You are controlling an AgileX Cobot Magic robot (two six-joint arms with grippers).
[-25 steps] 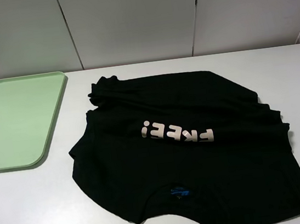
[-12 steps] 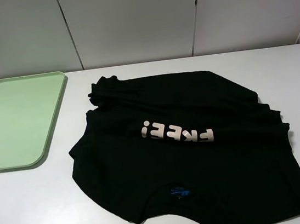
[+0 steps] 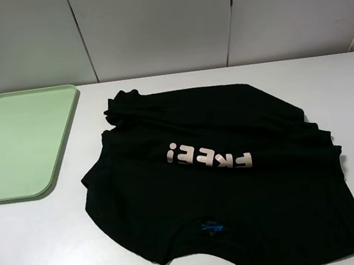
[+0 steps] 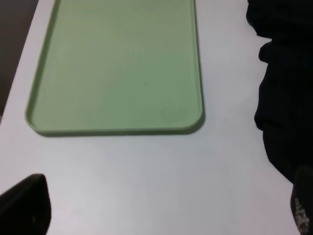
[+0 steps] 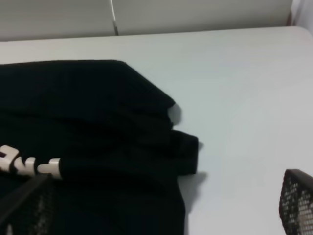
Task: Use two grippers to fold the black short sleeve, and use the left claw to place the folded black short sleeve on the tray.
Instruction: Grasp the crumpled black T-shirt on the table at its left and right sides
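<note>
The shirt (image 3: 223,185) lies spread on the table (image 3: 49,254), unfolded, collar and blue label (image 3: 210,227) toward 6 o'clock and hem toward 12. The tray (image 3: 22,143) sits bare at about 10 o'clock from it, just apart from the cloth. Neither arm shows in the high view.

The left gripper (image 4: 164,208) hangs over bare table between tray and shirt, jaws spread wide and holding nothing. The right gripper (image 5: 161,208) is also released, over the shirt's 3 o'clock side near the bunched sleeve.

Folding has not begun, so the step in hand looks like the first pinch. To do it well:

- Take one layer edge per gripper, at matching heights on the 9 and 3 o'clock sides, so the fold runs straight
- The cloth is rumpled at 11 and 3 o'clock. Grip beyond the wrinkles or they will be folded in
- Come down till the fingers meet the table, then close. Limp cotton slips from a shallow bite
- Lift both sides together and keep them low, lest the rest drag across the table
</note>
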